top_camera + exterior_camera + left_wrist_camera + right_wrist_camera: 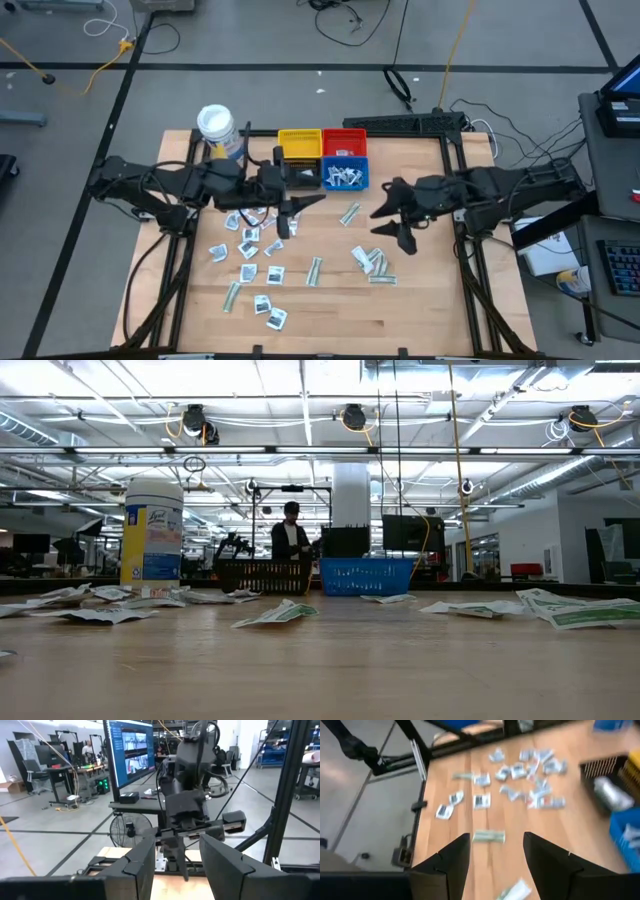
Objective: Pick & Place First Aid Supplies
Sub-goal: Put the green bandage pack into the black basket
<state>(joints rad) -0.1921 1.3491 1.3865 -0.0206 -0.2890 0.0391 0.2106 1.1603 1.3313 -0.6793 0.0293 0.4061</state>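
Some packets already lay in the blue bin (pixel 346 178), but most first aid packets (pixel 250 247) remained scattered on the table (pixel 330 310); both grippers, left gripper (pixel 290 213) and right gripper (pixel 393 226), hung empty with fingers apart.

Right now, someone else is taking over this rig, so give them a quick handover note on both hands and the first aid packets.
Left hand: open, empty, above the table in front of the bins.
Right hand: open, empty, above the table's right-middle.
Packets: most lie loose on the table, a cluster at the left, a few strips to the right.
Done: some packets already sit in the blue bin. The yellow bin looks empty and the red bin seems to hold a small white packet, though that is hard to tell.
Left: nearly all the loose packets still need picking and placing.
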